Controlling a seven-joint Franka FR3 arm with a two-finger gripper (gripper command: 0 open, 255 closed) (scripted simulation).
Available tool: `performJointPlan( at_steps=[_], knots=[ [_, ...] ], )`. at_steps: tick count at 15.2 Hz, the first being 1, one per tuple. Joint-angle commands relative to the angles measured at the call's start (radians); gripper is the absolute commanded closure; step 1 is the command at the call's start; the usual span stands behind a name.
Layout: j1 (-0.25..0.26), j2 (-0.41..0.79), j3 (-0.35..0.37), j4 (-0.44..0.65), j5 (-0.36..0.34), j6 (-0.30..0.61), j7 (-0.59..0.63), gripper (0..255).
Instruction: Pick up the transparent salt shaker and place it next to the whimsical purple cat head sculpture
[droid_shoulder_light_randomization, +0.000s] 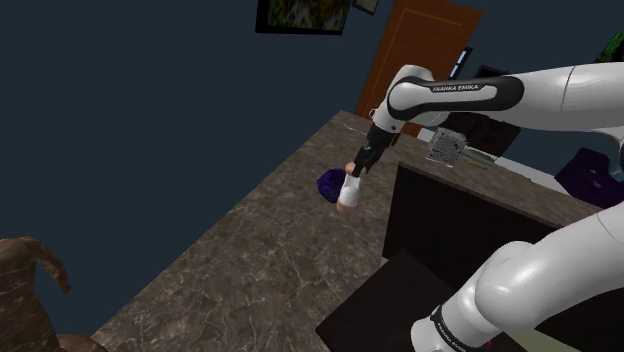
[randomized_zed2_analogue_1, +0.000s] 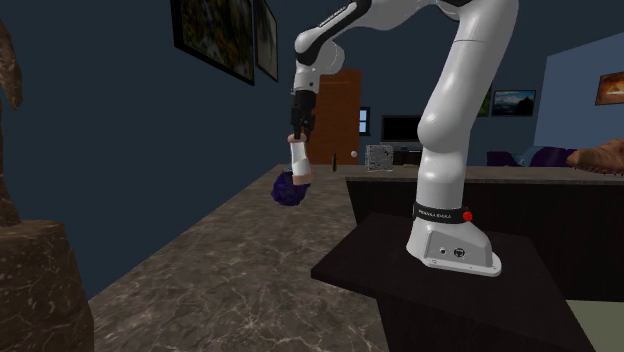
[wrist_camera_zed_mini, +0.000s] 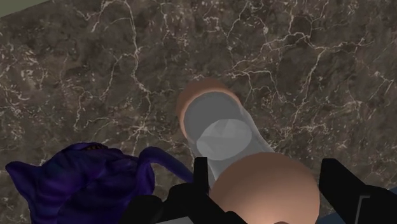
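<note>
Holding the salt shaker (randomized_zed2_analogue_1: 299, 160) by its tan cap end, the claw (randomized_zed2_analogue_1: 298, 135) is clenched on it, so you can treat the pick as done. The shaker, a clear cylinder with tan ends, hangs over the veined, marble-patterned brown bench (droid_shoulder_light_randomization: 250, 270), near the ribbed purple cat head sculpture (wrist_camera_zed_mini: 76, 181). Lowering and release are left.

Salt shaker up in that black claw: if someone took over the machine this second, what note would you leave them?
Gripper: shut on the salt shaker, clasping its tan cap end.
Shaker: hangs above the dark marble counter, close beside the purple cat head.
Done: pick-up and carry to the cat head.
Left: lower it onto the counter beside the cat head, open the fingers, pull away.
</note>
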Motion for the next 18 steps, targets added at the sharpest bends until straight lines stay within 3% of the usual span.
performJointPlan(
  at_steps=[1,18],
  knots=[
    [0.001,0.009,0.000,-0.017,0.003,0.026,-0.004,255],
    [0.011,0.123,-0.006,-0.145,0.047,0.263,-0.062,255]
  ],
)
